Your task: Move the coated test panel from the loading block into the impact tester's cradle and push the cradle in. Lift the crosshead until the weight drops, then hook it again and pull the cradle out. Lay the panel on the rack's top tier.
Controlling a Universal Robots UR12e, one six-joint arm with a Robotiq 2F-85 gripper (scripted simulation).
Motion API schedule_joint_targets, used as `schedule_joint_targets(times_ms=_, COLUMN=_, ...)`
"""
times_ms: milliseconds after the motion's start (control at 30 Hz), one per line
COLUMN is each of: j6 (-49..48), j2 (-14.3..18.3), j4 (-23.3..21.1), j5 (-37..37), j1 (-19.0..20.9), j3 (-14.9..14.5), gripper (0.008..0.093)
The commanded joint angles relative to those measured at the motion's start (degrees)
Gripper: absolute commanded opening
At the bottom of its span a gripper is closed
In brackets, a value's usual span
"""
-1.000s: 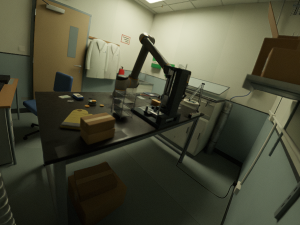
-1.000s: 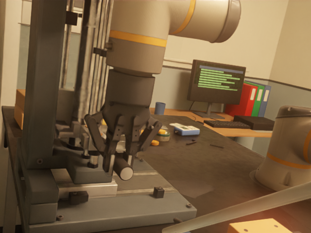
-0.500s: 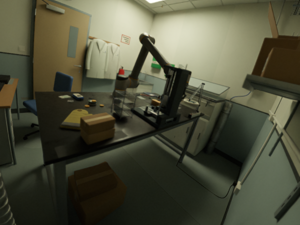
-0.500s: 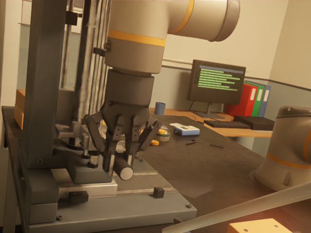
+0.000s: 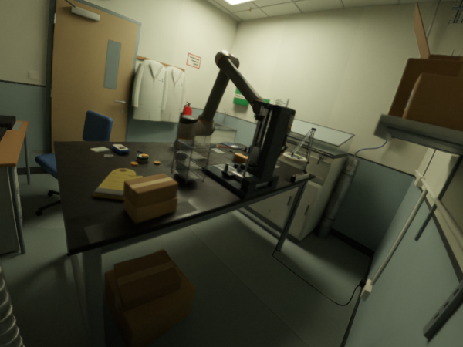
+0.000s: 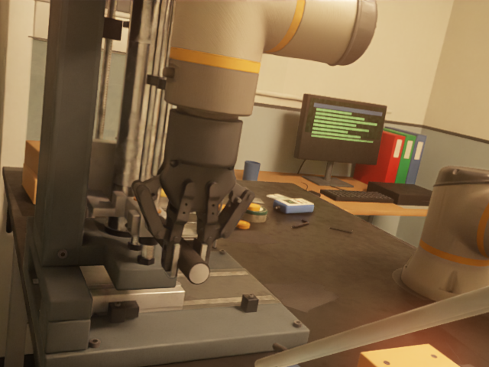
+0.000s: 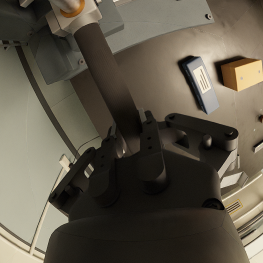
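The cradle's dark round handle (image 6: 192,265) sticks out from the grey cradle block (image 6: 138,272), which sits on rails at the foot of the impact tester (image 5: 266,146). My gripper (image 6: 185,256) points straight down over the tester's base plate and is closed around that handle (image 7: 110,82) near its free end. The cradle block (image 7: 62,55) sits under the tester's column, and I cannot see the test panel. The orange loading block (image 7: 241,73) lies on the dark table to the side, with nothing on top of it.
Beside the tester stand a wire rack (image 5: 189,160) and my arm's base (image 6: 446,237). A blue meter (image 7: 201,87) lies by the loading block. Cardboard boxes (image 5: 150,197) sit near the table's front edge. A monitor (image 6: 339,130) and binders stand on the far desk.
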Motion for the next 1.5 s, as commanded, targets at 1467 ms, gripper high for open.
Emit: schedule_joint_targets(times_ms=1467, j6=0.00, j2=-1.08, j4=2.01, j5=0.00, j1=0.00, j3=-1.05, gripper=0.0630)
